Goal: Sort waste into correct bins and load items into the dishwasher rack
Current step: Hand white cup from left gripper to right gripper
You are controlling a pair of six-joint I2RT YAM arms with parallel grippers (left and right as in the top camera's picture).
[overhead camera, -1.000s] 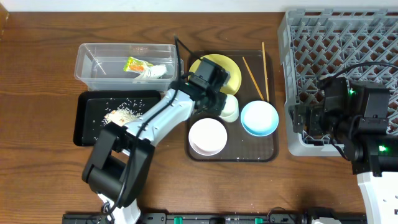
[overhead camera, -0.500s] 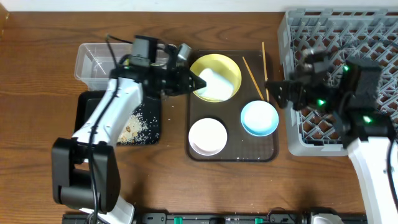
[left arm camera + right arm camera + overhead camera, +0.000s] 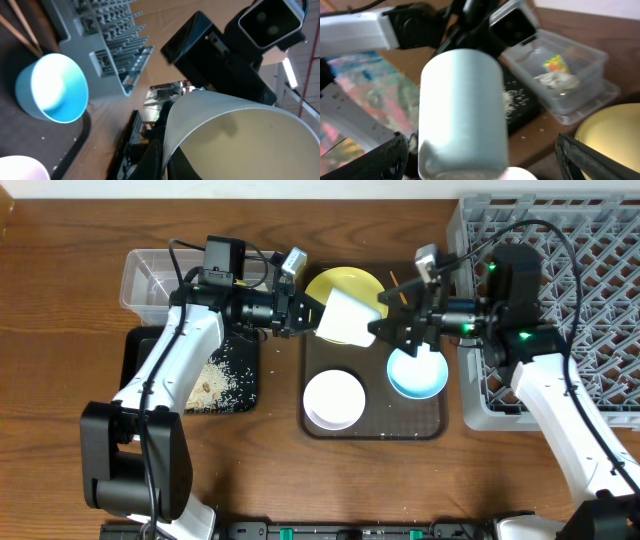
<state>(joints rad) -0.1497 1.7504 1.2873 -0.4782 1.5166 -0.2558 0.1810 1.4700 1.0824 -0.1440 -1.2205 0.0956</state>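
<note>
White and small, the cup [image 3: 345, 318] hangs tilted above the yellow plate [image 3: 355, 282], its rim pinched in the closed left pincer [image 3: 308, 315] reaching in from 9 o'clock. From 3 o'clock the right pincer [image 3: 385, 332] faces it, jaws spread wide and clear of the cup. On the brown serving tray [image 3: 440, 422] the white bowl [image 3: 334, 398] sits at the cup's 6 o'clock, the blue bowl [image 3: 417, 375] at 4 o'clock, and the chopsticks [image 3: 426, 280] at 2 o'clock, beside the grey rack [image 3: 560, 240]. At the desk's 10 o'clock, the clear tub [image 3: 145, 280] holds the wrapper [image 3: 554, 64] and scrap [image 3: 555, 80]. Rice [image 3: 215, 380] lies in the black tray [image 3: 245, 395].
</note>
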